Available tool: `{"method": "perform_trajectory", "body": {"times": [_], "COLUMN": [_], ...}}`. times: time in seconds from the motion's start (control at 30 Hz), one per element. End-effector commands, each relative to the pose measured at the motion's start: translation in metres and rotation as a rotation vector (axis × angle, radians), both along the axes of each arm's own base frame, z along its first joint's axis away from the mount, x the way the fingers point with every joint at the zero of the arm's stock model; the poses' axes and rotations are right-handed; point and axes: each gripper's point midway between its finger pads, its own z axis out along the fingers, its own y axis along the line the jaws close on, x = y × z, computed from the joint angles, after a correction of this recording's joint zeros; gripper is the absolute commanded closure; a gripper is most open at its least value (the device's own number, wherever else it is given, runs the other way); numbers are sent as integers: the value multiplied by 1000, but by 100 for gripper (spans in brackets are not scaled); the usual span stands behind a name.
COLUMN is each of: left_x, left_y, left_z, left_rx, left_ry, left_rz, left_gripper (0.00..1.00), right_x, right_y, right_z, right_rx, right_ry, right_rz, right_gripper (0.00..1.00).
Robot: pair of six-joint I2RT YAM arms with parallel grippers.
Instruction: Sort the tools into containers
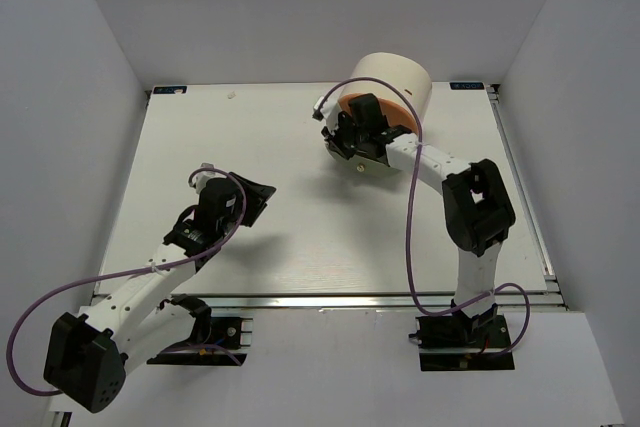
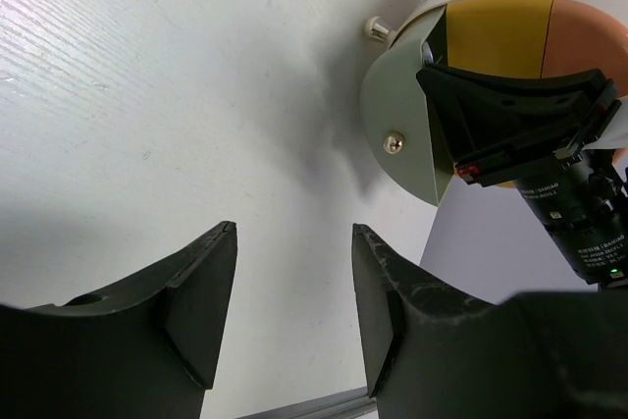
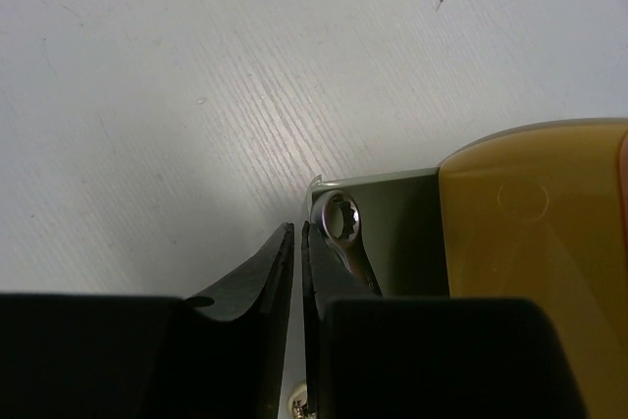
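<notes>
Right wrist: my right gripper [image 3: 299, 233], nearly shut and pinching the drawer's front wall, crowds the wrench [image 3: 339, 221] in the grey drawer [image 3: 402, 213]; retreating might drag it out. Left gripper [image 2: 294, 233] gapes, empty.

In view: 1 wrench [image 3: 340, 222], 3 drawers [image 2: 397, 110] [image 2: 491, 36] [image 2: 589, 31], 1 cabinet [image 1: 398, 75], 2 claws [image 2: 294, 233] [image 3: 297, 235].

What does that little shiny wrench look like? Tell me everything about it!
The wrench is small, silvery and shiny, like metal. Its ring end has tiny teeth inside. It sits slanted inside the open grey-green drawer, near a corner. The right pincer hides its handle, so I cannot tell whether they touch.
</notes>
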Motion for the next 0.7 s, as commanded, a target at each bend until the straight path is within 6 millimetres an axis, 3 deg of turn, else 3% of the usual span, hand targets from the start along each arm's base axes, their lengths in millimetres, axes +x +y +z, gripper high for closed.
{"method": "perform_trajectory", "body": {"times": [0.0, 0.5, 0.67], "left_x": [0, 1, 1], "left_y": [5, 6, 6], "left_z": [-1, -2, -3], "left_rx": [7, 11, 12], "left_ry": [-1, 6, 9], "left_rz": [17, 20, 19], "left_gripper": [40, 40, 40], "right_x": [8, 5, 7], "right_y": [4, 16, 15], "right_z": [9, 34, 32], "right_rx": [3, 95, 90], "right_ry": [-34, -38, -40], "right_rz": [0, 19, 13], "right_gripper": [87, 87, 88]}}
